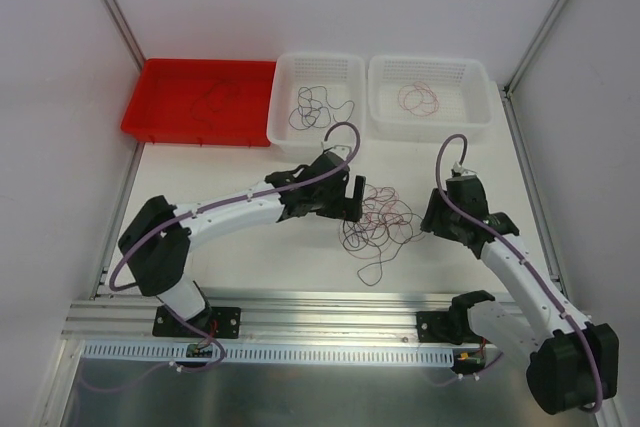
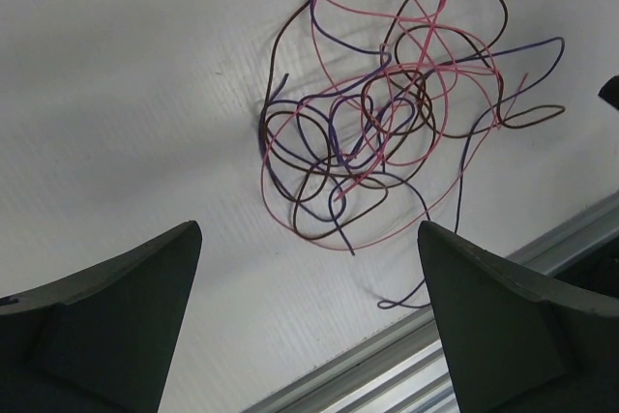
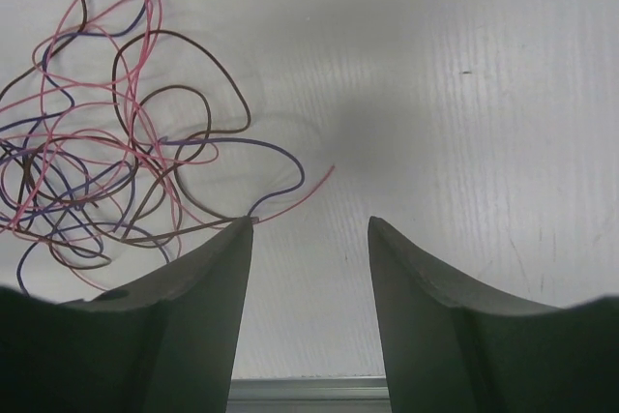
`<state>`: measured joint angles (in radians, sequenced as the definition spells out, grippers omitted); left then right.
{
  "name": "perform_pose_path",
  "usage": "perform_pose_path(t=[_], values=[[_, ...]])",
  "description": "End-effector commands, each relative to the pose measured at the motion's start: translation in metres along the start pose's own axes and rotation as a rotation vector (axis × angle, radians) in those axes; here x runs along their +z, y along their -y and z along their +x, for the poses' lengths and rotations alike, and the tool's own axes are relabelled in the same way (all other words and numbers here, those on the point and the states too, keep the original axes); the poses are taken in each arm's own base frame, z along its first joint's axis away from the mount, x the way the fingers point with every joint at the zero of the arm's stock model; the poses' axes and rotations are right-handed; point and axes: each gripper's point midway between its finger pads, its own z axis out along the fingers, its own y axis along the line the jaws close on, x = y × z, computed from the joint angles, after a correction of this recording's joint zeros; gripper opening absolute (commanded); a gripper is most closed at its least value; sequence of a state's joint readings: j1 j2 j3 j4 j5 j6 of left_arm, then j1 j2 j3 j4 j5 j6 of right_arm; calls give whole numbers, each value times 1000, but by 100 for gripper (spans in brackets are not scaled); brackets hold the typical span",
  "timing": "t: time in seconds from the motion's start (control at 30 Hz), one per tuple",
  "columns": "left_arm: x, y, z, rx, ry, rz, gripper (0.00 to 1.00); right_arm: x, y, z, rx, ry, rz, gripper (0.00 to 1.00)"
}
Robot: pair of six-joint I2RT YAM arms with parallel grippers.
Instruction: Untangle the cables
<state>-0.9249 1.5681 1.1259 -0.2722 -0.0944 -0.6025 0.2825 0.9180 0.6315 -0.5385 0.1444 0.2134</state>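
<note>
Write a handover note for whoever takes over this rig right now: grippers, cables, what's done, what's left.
Left gripper: open, empty, at the left edge of the tangle.
Right gripper: fingers apart, nothing between them, at the tangle's right edge.
Cables: the tangle of pink, purple and dark strands lies on the table between the grippers.
Done: one dark strand in the red tray, dark loops in the middle basket, red loops in the right basket.
Left: free the remaining strands, probably one at a time, into matching containers.
</note>
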Motion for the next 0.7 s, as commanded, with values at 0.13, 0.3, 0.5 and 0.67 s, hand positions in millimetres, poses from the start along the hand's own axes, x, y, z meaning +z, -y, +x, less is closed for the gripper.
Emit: perform_pose_path(t=[0.13,0.3,0.5,0.67], values=[[28,35,-18,90,9,24,94,22,-21,9,-15,-51,-144,55],[56,38,-9,125,-30,-1,91,36,-17,12,11,-74,-132,55],[82,23,1,152,-57,-75,81,46,-17,11,38,-89,-145,55],[92,12,9,155,-73,-122,52,58,-24,17,44,-136,-171,51]])
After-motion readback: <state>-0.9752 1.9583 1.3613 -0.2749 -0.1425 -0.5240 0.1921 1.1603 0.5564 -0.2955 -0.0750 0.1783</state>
